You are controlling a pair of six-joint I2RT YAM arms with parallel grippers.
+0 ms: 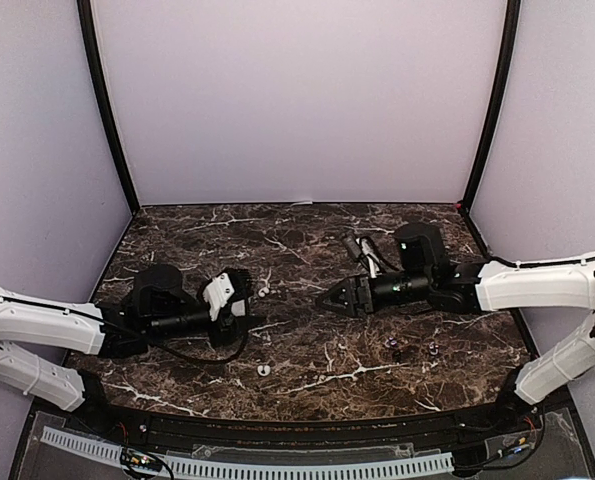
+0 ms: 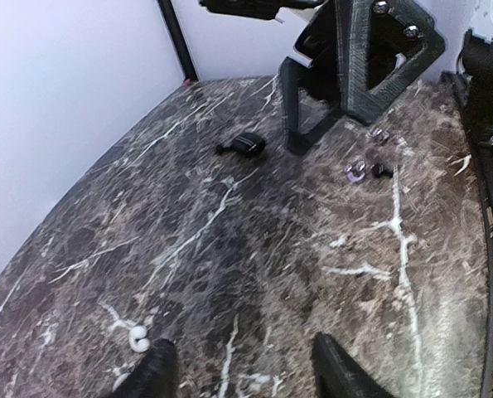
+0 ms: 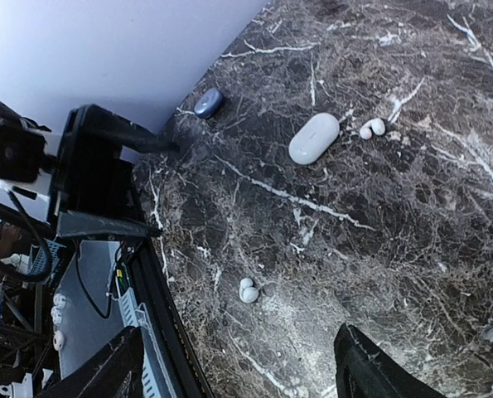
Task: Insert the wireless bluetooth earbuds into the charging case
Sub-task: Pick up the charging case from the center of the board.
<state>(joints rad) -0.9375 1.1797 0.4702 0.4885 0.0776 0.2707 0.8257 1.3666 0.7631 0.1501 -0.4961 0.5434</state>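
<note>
1. Your left end effector [image 2: 244, 340] is open. Its fingers stand apart with only bare desk [image 1: 192, 240] between them. It sits left of centre, pointing right.
2. Your right end effector [image 3: 241, 328] has its jaws spread wide and holds nothing. It sits right of centre, pointing left, well apart from the other one.
3. The far white earbuds [image 3: 370, 128] lie on the desk just beside the white charging case [image 3: 314, 138], on its far side. They are outside it. The case looks shut.
4. The near white earbuds [image 3: 248, 290] lie alone, closer to the near edge. You cannot tell whether each white lot is one bud or two touching.
5. The purple earbuds [image 2: 355, 170] lie apart from each other on the right half, on the near side of the right arm. A dark earbud [image 2: 381, 170] lies just beside one of them.
6. A dark case [image 2: 246, 143] lies on the far side of the right end effector.
7. A blue-grey case [image 3: 207, 103] lies close to the wall [image 3: 80, 50] at the left end.
</note>
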